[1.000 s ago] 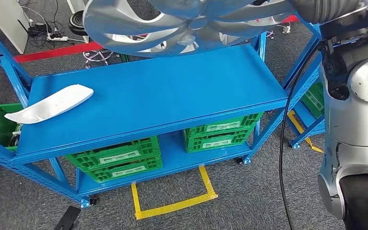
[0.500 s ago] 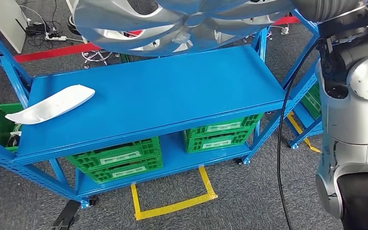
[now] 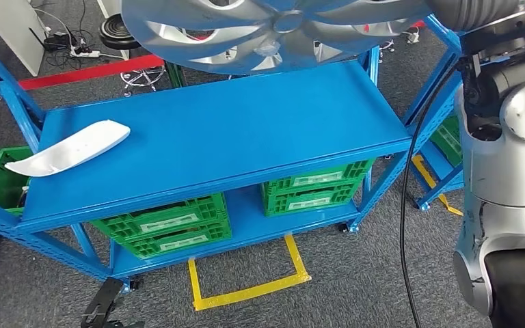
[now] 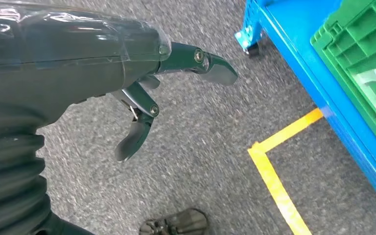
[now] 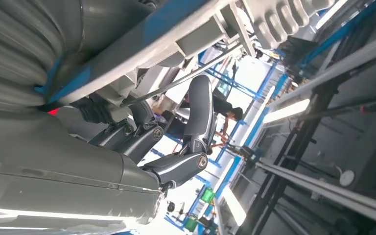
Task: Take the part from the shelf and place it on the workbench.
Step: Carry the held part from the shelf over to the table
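A large silver wheel cover [image 3: 266, 31] hangs in the air above the back edge of the blue shelf's top board [image 3: 232, 130] in the head view. My right arm [image 3: 506, 137] reaches up to it from the right. In the right wrist view my right hand [image 5: 176, 142] grips the cover [image 5: 127, 29], with dark fingers [image 5: 198, 107] curled up against its rim. My left hand [image 4: 142, 98] hangs over the grey carpet, fingers apart and holding nothing.
A white curved part [image 3: 68, 148] lies at the left end of the top board. Green crates [image 3: 160, 225] [image 3: 314, 188] sit on the lower level. A second blue rack [image 3: 444, 150] stands at the right. Yellow tape [image 3: 246, 294] marks the carpet in front.
The wheel cover has stayed nearly in place over the shelf. The view itself has swayed slightly; the white part stays where it lay.
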`<state>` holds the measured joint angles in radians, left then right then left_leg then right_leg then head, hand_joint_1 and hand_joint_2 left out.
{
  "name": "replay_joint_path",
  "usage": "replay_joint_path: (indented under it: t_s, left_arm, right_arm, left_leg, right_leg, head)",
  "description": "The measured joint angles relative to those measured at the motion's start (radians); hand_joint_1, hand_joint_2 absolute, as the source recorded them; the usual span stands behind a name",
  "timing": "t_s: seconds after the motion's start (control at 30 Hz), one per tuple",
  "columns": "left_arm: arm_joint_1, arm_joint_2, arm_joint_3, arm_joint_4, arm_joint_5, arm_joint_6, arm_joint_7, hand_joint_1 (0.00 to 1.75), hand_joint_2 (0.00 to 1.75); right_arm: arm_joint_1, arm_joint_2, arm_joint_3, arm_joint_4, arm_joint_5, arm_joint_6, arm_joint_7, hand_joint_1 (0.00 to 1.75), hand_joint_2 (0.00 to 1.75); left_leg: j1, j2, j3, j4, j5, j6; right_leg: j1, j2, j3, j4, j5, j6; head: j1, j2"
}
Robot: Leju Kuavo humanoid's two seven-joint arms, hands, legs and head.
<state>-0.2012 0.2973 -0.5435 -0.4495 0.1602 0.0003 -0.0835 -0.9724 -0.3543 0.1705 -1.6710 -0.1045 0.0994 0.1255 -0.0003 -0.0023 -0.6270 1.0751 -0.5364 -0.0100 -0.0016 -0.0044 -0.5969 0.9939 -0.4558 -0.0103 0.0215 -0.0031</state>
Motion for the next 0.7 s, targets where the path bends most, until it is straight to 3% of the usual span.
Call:
replay_joint_path:
  t_s: [0.1,0.17,0.2,0.27,0.3,0.37,0.43,0.47,0.53,0.6,0.63,0.67,0.7]
  left_arm:
    - [0.002,0.001,-0.001,0.002,0.001,0.001,0.004,0.00,1.75]
    - [0.005,0.001,-0.003,0.005,0.003,0.001,0.002,0.00,1.75]
    - [0.005,0.001,-0.004,0.006,0.004,0.001,0.000,0.00,1.75]
    - [0.002,0.001,-0.006,0.008,0.006,0.001,-0.001,0.00,1.75]
    - [0.001,0.001,-0.007,0.009,0.007,0.000,0.001,0.00,1.75]
    - [-0.003,-0.001,-0.008,0.009,0.007,0.000,0.010,0.00,1.75]
    - [-0.008,-0.003,-0.010,0.009,0.008,0.000,0.020,0.00,1.75]
    - [-0.010,-0.005,-0.011,0.009,0.008,0.000,0.022,0.00,1.75]
    - [-0.013,-0.006,-0.011,0.009,0.008,0.000,0.020,0.00,1.75]
    - [-0.011,-0.006,-0.012,0.010,0.008,0.000,0.015,0.00,1.75]
    - [-0.010,-0.006,-0.013,0.010,0.008,0.000,0.013,0.00,1.75]
    - [-0.010,-0.007,-0.014,0.010,0.008,0.001,0.012,0.00,1.75]
    - [-0.010,-0.006,-0.014,0.010,0.008,0.002,0.010,0.00,1.75]
  right_arm:
    - [0.010,0.000,0.000,0.001,0.000,-0.002,0.003,1.75,1.75]
    - [0.021,0.000,0.000,0.005,0.000,-0.001,0.003,1.75,1.75]
    - [0.024,0.000,-0.001,0.007,0.000,-0.001,0.003,1.75,1.75]
    - [0.022,0.000,-0.002,0.008,0.000,-0.001,0.003,1.75,1.75]
    - [0.018,0.000,-0.002,0.007,0.000,-0.002,0.004,1.75,1.75]
    - [0.006,0.001,-0.001,0.008,0.001,-0.002,0.010,1.75,1.75]
    - [-0.004,0.002,0.001,0.009,0.002,-0.003,0.018,1.75,1.75]
    - [-0.006,0.003,0.001,0.009,0.002,-0.003,0.021,1.75,1.75]
    - [-0.004,0.003,0.000,0.010,0.002,-0.004,0.022,1.75,1.75]
    - [0.003,0.001,-0.001,0.010,0.001,-0.005,0.019,1.75,1.75]
    - [0.007,0.001,-0.001,0.010,0.001,-0.005,0.018,1.75,1.75]
    - [0.009,0.000,-0.001,0.010,0.001,-0.005,0.017,1.75,1.75]
    - [0.013,0.000,-0.001,0.010,0.000,-0.005,0.015,1.75,1.75]
  left_leg:
    - [0.011,0.000,-0.055,0.160,-0.097,-0.017]
    - [0.022,0.001,-0.057,0.195,-0.097,-0.030]
    - [0.027,0.002,-0.035,0.163,-0.072,-0.036]
    - [0.034,0.004,0.034,0.049,-0.024,-0.049]
    - [0.034,0.003,0.057,0.006,-0.011,-0.049]
    - [0.031,-0.001,0.065,-0.021,-0.009,-0.040]
    - [0.030,-0.002,0.053,-0.021,0.001,-0.022]
    - [0.030,-0.001,0.047,-0.021,0.008,-0.011]
    - [0.028,-0.001,0.032,-0.023,0.024,0.010]
    - [0.020,-0.001,0.013,-0.023,0.039,0.023]
    - [0.015,-0.002,0.003,-0.022,0.047,0.026]
    - [0.009,-0.002,-0.008,-0.022,0.055,0.029]
    - [0.003,-0.002,-0.018,-0.022,0.064,0.031]
  right_leg:
    - [-0.005,-0.005,-0.006,-0.004,0.009,-0.003]
    - [-0.008,-0.005,-0.014,0.000,0.013,0.001]
    - [-0.011,-0.005,-0.020,0.005,0.016,0.004]
    - [-0.017,-0.004,-0.038,0.021,0.018,0.015]
    - [-0.018,-0.003,-0.047,0.029,0.020,0.023]
    - [-0.018,0.000,-0.059,0.036,0.030,0.038]
    - [-0.020,0.002,-0.063,0.037,0.036,0.049]
    - [-0.021,0.002,-0.068,0.048,0.022,0.053]
    - [-0.021,0.002,-0.089,0.123,-0.051,0.058]
    - [-0.018,0.002,-0.113,0.245,-0.140,0.057]
    - [-0.017,0.002,-0.118,0.292,-0.165,0.054]
    - [-0.014,0.002,-0.111,0.311,-0.168,0.049]
    - [-0.009,0.003,-0.089,0.298,-0.153,0.040]
  head:
    - [-0.016,0.000]
    - [-0.022,0.000]
    - [-0.024,0.000]
    - [-0.030,0.000]
    - [-0.032,0.000]
    - [-0.033,0.000]
    - [-0.029,0.000]
    - [-0.025,0.000]
    - [-0.014,0.000]
    - [0.001,0.000]
    - [0.007,0.000]
    - [0.011,0.000]
    - [0.013,0.000]
